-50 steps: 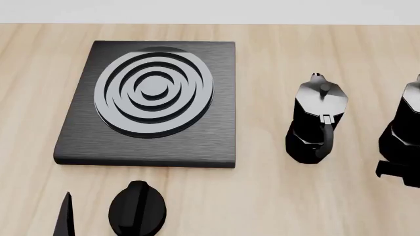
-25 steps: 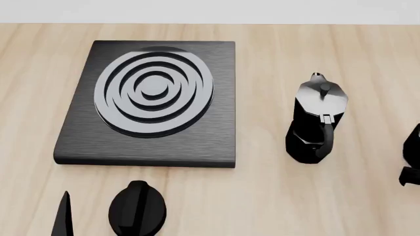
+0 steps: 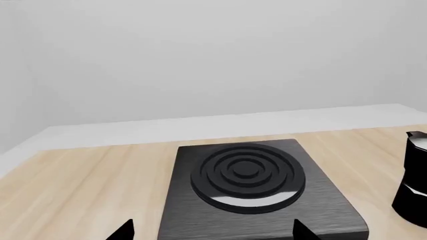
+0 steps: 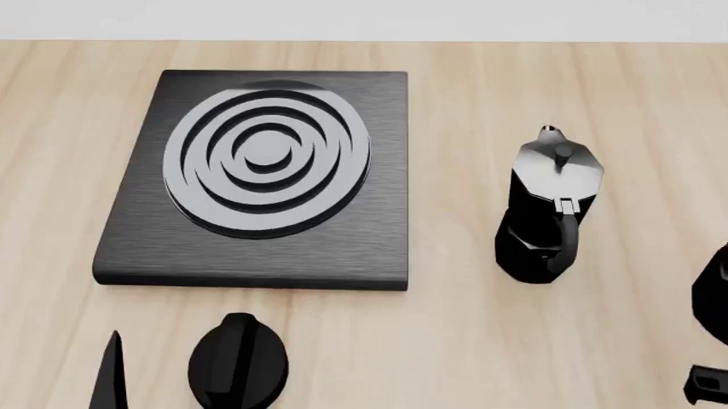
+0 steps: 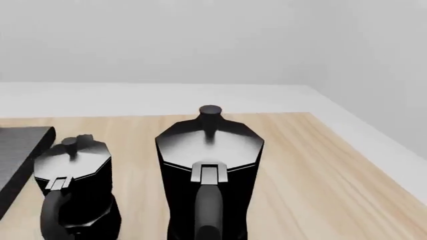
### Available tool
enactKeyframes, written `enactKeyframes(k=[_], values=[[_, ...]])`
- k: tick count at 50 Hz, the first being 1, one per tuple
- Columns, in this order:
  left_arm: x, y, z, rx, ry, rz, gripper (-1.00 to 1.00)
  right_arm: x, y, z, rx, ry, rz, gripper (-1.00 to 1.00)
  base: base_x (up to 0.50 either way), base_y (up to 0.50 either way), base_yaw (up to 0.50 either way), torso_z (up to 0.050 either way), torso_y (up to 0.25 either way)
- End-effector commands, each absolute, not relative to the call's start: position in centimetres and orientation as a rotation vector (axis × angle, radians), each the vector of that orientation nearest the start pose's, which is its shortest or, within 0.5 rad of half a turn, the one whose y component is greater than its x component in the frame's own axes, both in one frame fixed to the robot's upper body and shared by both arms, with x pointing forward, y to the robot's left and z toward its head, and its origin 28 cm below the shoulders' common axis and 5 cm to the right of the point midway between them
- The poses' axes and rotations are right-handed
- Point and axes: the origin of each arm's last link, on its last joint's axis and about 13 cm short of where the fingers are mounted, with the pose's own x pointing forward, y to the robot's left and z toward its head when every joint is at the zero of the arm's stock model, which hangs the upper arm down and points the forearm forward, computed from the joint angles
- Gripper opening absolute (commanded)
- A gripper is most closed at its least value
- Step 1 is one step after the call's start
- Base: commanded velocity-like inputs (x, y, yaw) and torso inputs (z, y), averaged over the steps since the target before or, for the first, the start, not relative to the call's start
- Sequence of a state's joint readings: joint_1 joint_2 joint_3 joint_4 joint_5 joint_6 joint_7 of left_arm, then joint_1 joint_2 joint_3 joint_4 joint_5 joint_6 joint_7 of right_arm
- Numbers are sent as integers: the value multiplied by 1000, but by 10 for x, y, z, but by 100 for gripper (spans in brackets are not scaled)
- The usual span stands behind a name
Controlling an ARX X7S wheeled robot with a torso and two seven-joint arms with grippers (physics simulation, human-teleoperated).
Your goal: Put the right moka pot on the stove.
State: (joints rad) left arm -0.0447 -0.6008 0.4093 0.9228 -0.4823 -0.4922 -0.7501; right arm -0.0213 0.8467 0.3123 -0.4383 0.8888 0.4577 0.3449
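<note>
The right moka pot (image 5: pixel 210 150) fills the right wrist view, upright, with its black handle (image 5: pixel 208 210) pointing at the camera. My right gripper's fingers are hidden there, close on the handle, and no open fingertip shows beside the pot. In the head view only dark parts (image 4: pixel 717 281) show at the right edge. The stove (image 4: pixel 262 162) lies at the left, its burner bare. My left gripper (image 3: pixel 212 235) is open and empty in front of the stove (image 3: pixel 247 175).
The other moka pot (image 4: pixel 551 204) stands right of the stove and also shows in the right wrist view (image 5: pixel 73 185) and the left wrist view (image 3: pixel 413 185). A black oval knob (image 4: pixel 237 362) lies in front of the stove. The table's right edge (image 5: pixel 360 135) is near.
The right moka pot, at the head view's right edge one second ago, has gone out past that edge. The dark parts there moved down and right. The left arm is still.
</note>
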Motion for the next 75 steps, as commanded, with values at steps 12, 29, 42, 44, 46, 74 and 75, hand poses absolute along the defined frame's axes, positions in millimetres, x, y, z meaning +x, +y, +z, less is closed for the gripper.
enactKeyframes(k=[12, 29, 42, 44, 46, 74, 75], values=[[147, 198, 144, 64, -193, -25, 100, 152, -225, 172, -107, -137, -134, -100, 0, 0, 0, 0, 1], [147, 198, 144, 63, -195, -25, 100, 147, -203, 165, -148, -141, -3, -100, 0, 0, 0, 0, 1], [146, 198, 145, 56, -197, -25, 100, 153, -187, 165, -138, -162, 74, -100, 0, 0, 0, 0, 1], [146, 198, 144, 56, -195, -26, 100, 153, -182, 164, -144, -160, 94, -100, 0, 0, 0, 0, 0], [147, 198, 144, 58, -195, -27, 100, 153, -180, 164, -148, -161, 106, -100, 0, 0, 0, 0, 0], [146, 198, 145, 56, -198, -29, 100, 166, -142, 176, -175, -195, 302, -100, 0, 0, 0, 1, 1], [146, 198, 144, 56, -198, -29, 100, 167, -141, 177, -176, -196, 305, -100, 0, 0, 0, 0, 0]])
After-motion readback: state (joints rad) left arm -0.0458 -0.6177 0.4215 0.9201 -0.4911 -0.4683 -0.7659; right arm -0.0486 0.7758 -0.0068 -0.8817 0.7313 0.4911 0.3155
